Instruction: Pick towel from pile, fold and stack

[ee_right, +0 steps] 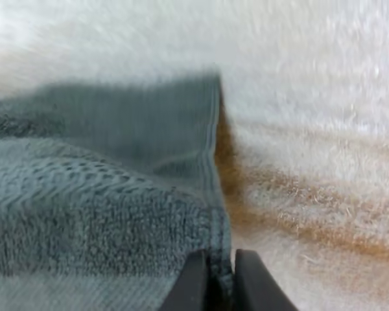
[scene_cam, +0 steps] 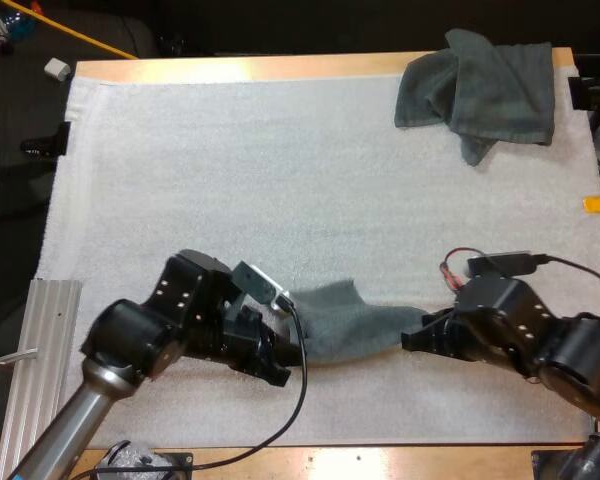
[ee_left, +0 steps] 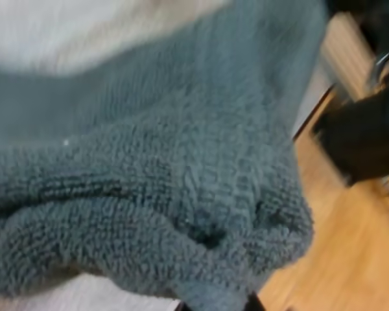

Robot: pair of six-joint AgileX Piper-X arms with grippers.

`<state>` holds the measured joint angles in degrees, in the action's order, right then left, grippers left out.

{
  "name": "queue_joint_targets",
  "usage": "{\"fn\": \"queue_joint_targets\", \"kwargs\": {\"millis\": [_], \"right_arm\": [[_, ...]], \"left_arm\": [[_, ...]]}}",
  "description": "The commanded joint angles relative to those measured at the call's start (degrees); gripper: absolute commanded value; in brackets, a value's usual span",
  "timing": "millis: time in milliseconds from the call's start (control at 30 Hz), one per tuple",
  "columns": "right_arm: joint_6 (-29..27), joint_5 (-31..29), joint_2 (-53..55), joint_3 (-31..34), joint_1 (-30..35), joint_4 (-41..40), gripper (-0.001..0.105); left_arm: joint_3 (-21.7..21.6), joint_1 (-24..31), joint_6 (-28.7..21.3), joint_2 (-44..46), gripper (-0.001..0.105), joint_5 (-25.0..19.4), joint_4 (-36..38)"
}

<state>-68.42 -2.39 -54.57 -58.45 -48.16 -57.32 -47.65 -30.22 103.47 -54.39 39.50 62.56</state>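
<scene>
One counter, one white mat on it. Two towels: crumpled towel at the mat's far right corner; stretched towel near the front edge. Two tools: left tool grips its left end, right tool pinches its right hem.

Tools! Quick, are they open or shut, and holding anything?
Left tool: shut on one end of the towel.
Right tool: shut on the towel's other edge, pinched from both sides.
</scene>
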Motion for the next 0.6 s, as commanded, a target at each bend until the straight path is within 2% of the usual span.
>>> {"fn": "queue_joint_targets", "kwargs": {"millis": [0,100,200,400,567], "right_arm": [[-1.10,-0.01,2.48,-5.15,-0.15,-5.70,0.000],[-1.61,1.43,3.58,-9.34,-0.53,-9.50,0.000],[-0.64,0.35,3.51,-8.84,-1.14,-8.89,0.000],[4.19,0.06,6.06,-11.47,-7.56,-15.89,0.001],[7.04,-0.50,6.04,-11.30,-9.67,-19.03,0.000]], "left_arm": [[-7.04,0.19,1.18,1.39,0.000,2.01,3.44],[-12.76,0.14,1.28,1.52,0.000,2.76,6.84],[-10.29,-0.23,2.15,1.99,0.000,1.89,5.83],[-12.56,-2.74,2.86,5.92,0.000,-0.04,11.62],[-12.20,-3.61,1.22,6.83,0.000,-4.72,13.33]]}}
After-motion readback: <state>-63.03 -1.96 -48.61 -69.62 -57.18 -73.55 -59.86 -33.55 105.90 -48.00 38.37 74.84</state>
